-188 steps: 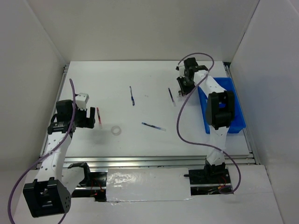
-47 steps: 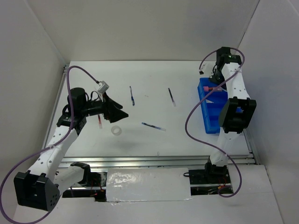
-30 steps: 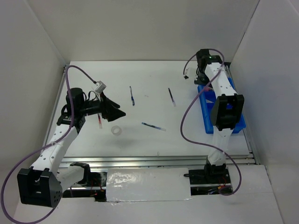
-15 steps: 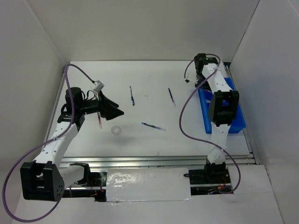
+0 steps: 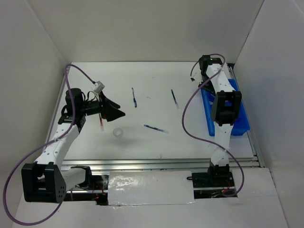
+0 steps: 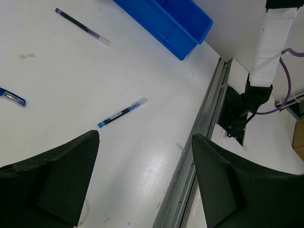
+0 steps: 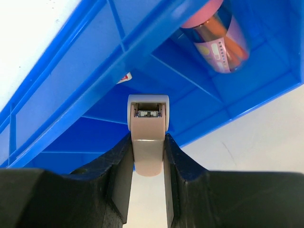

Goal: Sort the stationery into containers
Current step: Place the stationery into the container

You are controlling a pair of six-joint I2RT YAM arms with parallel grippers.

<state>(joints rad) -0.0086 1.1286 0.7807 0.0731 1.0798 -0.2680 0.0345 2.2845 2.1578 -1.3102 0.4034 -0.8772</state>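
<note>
Sorting partway: bottle binned, stapler at the bin, five pieces loose.
Top: three blue pens [image 5: 156, 128], red pen [image 5: 101, 122] and tape ring [image 5: 118, 132] lie mid-worktop [image 5: 156, 76]. The blue bin [image 5: 242, 121] sits at 3 o'clock by the worktop edge, and the left claw [image 5: 113, 112] is wide, empty, near the red pen. Left wrist: open worktop ahead, rail [image 6: 202, 137] close at 4 o'clock. Right wrist: right claw [image 7: 147, 156] pinches the beige stapler [image 7: 147, 128] at the bin, with the pink-capped bottle [image 7: 216, 33] inside at 1 o'clock.

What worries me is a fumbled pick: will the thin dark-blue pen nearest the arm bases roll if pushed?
Probably: the thin dark-blue plastic pen looks round and slim, so a sideways push would likely roll it on the smooth white table. It looks straight and rigid, so it should lift without bending.
</note>
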